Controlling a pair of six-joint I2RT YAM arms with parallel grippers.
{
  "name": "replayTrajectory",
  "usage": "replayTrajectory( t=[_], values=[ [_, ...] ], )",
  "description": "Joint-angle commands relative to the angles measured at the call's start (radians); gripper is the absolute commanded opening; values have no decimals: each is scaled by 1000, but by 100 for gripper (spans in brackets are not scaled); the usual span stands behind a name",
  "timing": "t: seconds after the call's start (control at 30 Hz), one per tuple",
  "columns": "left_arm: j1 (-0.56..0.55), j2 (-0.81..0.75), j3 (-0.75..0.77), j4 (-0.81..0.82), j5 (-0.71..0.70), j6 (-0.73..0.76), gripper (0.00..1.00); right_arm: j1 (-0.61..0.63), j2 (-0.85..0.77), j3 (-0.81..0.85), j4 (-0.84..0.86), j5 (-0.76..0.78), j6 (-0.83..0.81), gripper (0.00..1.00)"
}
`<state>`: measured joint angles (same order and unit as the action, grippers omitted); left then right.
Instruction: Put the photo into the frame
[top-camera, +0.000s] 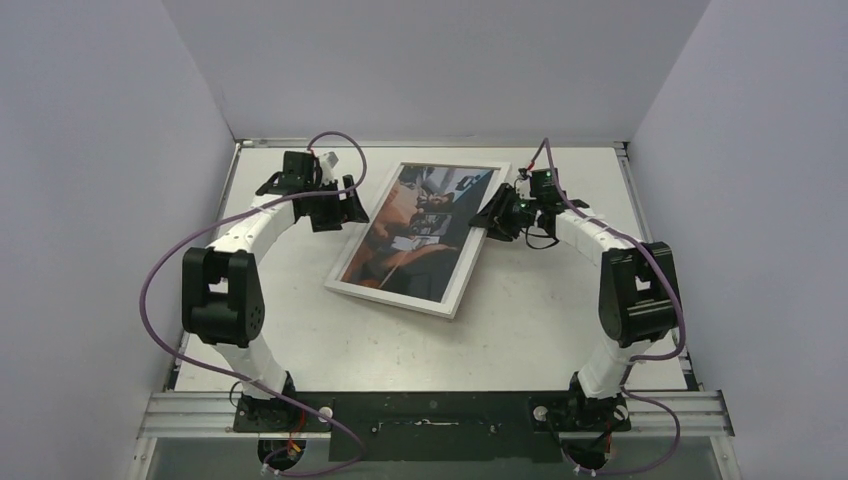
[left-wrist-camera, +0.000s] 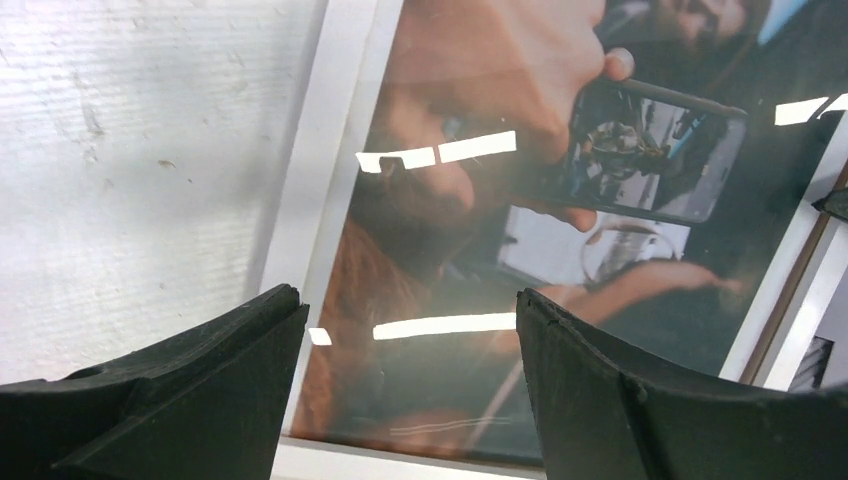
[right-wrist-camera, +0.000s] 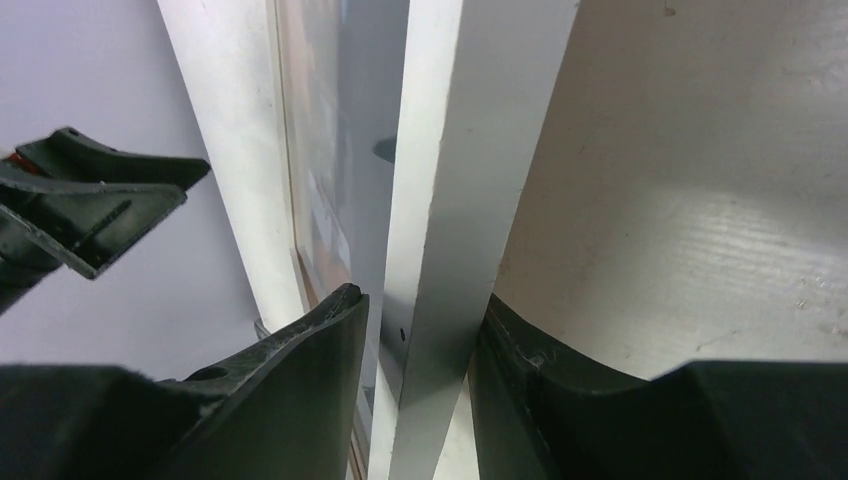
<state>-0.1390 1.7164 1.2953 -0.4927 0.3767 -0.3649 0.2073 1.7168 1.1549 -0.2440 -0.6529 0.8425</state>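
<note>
Right fingers (right-wrist-camera: 300, 390) appear to pinch the frame (top-camera: 390, 298) by its edge; left fingers (left-wrist-camera: 180, 400) hang spread above the opposite border. The photo (top-camera: 420, 235) already sits picture-up inside the frame on the bench (top-camera: 520, 330), so little seems left. The frame's back is hidden.

text: none readable | checked: photo (top-camera: 415, 230), frame (top-camera: 400, 295), arms | labels/brands/numbers: none visible

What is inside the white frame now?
The photo fills the frame, picture side up. Whatever lies behind the photo is covered by it and cannot be seen.
</note>
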Motion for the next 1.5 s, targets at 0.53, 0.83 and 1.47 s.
replayTrajectory(
  t=[0.53,0.83,1.47],
  values=[
    [81,300,264,-13,-71,123,77,-71,126,20,76,-42,-263,73],
    [82,375,304,3,-2,105,78,-83,67,60,-198,269,-331,81],
    [81,342,133,45,124,29,35,2,227,160,-104,264,-141,59]
  ],
)
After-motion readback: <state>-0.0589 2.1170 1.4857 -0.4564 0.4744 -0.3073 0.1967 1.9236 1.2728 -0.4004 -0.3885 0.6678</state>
